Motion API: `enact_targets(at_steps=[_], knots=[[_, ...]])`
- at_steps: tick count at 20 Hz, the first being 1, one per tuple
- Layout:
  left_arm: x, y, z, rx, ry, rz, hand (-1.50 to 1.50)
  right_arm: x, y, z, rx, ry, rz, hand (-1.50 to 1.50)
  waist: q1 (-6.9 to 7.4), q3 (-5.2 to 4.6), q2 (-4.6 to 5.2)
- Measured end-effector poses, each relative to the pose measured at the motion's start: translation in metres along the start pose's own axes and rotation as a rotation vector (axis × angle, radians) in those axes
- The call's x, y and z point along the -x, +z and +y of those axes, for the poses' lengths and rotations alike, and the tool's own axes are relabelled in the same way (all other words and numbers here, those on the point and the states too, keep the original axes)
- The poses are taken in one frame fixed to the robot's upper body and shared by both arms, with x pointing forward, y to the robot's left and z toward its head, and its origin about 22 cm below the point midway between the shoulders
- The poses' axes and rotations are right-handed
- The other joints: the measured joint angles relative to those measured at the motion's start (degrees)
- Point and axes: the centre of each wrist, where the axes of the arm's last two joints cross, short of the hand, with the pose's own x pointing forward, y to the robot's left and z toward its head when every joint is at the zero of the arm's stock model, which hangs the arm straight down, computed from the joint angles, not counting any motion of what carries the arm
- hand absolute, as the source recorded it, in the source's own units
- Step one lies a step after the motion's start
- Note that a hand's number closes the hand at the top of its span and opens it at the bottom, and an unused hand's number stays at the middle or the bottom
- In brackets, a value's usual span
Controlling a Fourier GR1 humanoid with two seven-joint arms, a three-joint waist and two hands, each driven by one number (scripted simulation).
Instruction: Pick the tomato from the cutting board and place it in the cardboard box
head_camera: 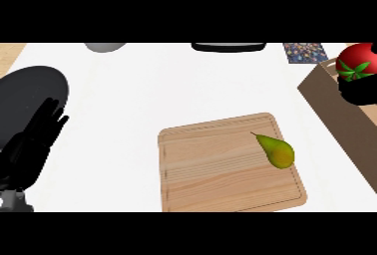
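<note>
Nearest me, my left hand rests open, fingers up, at the surface's left edge. The cutting board holds only a pear. Farther off at the right edge, my right hand curls around the tomato, held above the cardboard box, which lies directly below for lowering.

Tomato red, green star calyx. Pear yellow-green with brownish blush. Cutting board light tan wood, streaky grain, darker groove round edge. Cardboard box plain brown. Counter white. Both hands black: left hand, right hand. Round plate dark grey-black. Small mat at far edge dark, multicoloured speckles.
</note>
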Motion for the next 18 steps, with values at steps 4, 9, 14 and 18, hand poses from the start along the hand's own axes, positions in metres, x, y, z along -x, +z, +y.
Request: enact_targets(at_steps=[4, 9, 14, 18], knots=[[0.005, -0.003, -0.005, -0.003, 0.000, 0.000, 0.00, 0.024, -0.017, -0.009, -0.003, 0.044, 0.053, 1.50, -0.06, 0.00, 0.09], [0.002, -0.005, 0.002, 0.006, 0.001, -0.007, 0.00, 0.055, -0.042, 0.001, -0.021, 0.086, 0.090, 1.50, 0.26, 0.01, 0.20], [0.001, -0.001, 0.005, 0.007, -0.004, -0.003, 0.00, 0.080, -0.056, 0.021, -0.023, 0.082, 0.089, 1.50, 0.44, 0.04, 0.24], [0.000, -0.004, 0.002, 0.010, -0.002, -0.007, 0.00, 0.106, -0.068, 0.044, -0.036, 0.064, 0.093, 1.50, 0.47, 0.04, 0.28]])
